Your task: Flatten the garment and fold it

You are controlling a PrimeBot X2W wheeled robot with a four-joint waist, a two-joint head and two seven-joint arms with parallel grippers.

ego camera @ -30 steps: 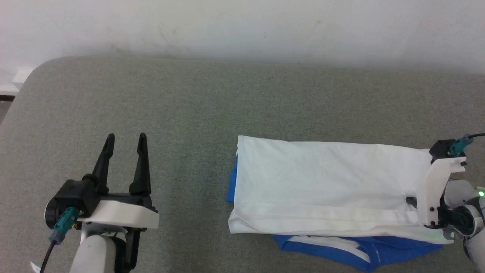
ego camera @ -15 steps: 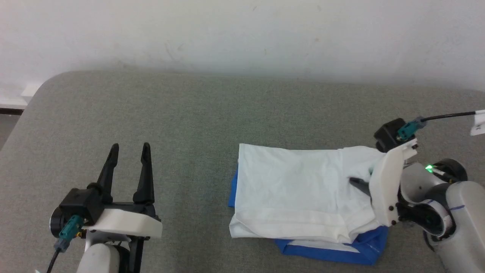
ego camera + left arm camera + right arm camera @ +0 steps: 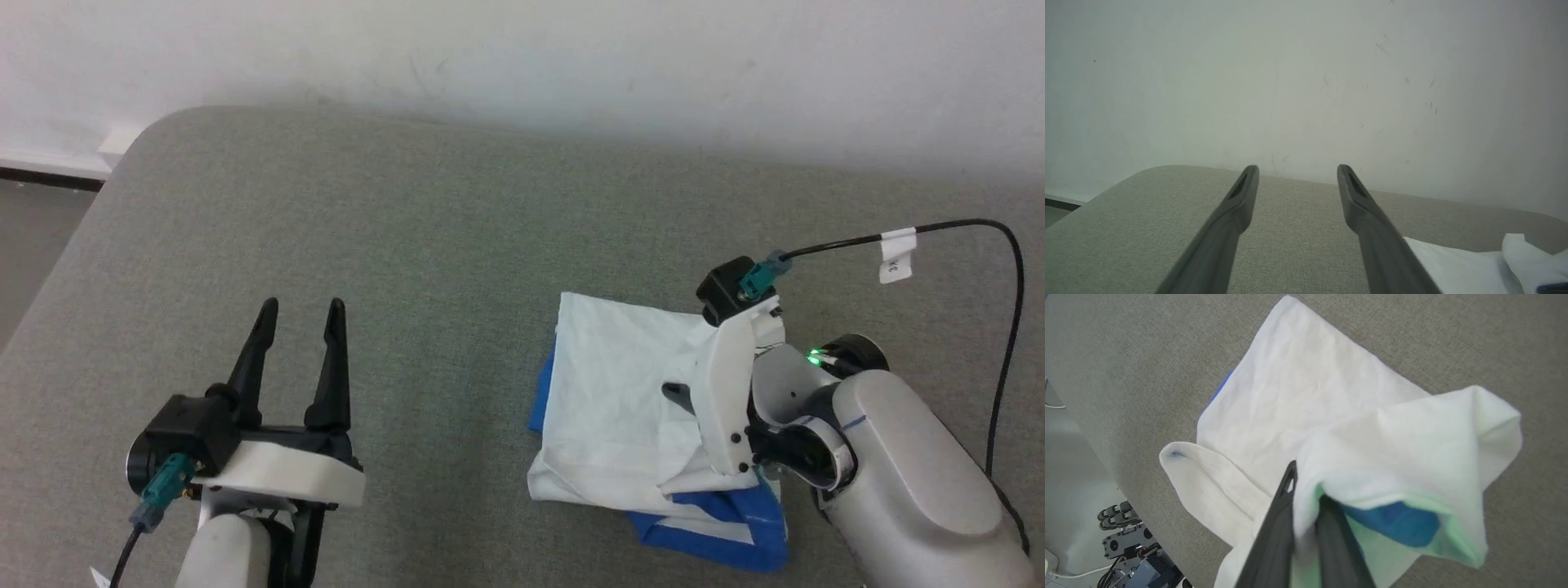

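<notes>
The garment (image 3: 612, 400) lies on the grey cushioned surface (image 3: 441, 237), white body up, with blue fabric (image 3: 718, 531) showing under its near edge. My right gripper (image 3: 682, 396) is shut on the garment's right end and holds it lifted over the rest of the shirt. In the right wrist view the pinched white cloth (image 3: 1404, 449) bunches above the fingers (image 3: 1282, 514), blue showing inside the fold. My left gripper (image 3: 300, 314) stands open to the left of the garment, holding nothing. In the left wrist view the open fingers (image 3: 1241, 204) point at the wall and the garment (image 3: 1466, 265) lies low right.
A white wall (image 3: 522, 57) runs behind the surface. The surface's rounded left corner (image 3: 139, 143) drops to the floor. A black cable (image 3: 963, 229) with a white tag arcs from my right wrist. Dark equipment (image 3: 1126, 547) stands on the floor in the right wrist view.
My right gripper has carried the garment's right end up and leftward over the body, halving its visible length. The camera has also shifted. The left gripper holds its pose.
</notes>
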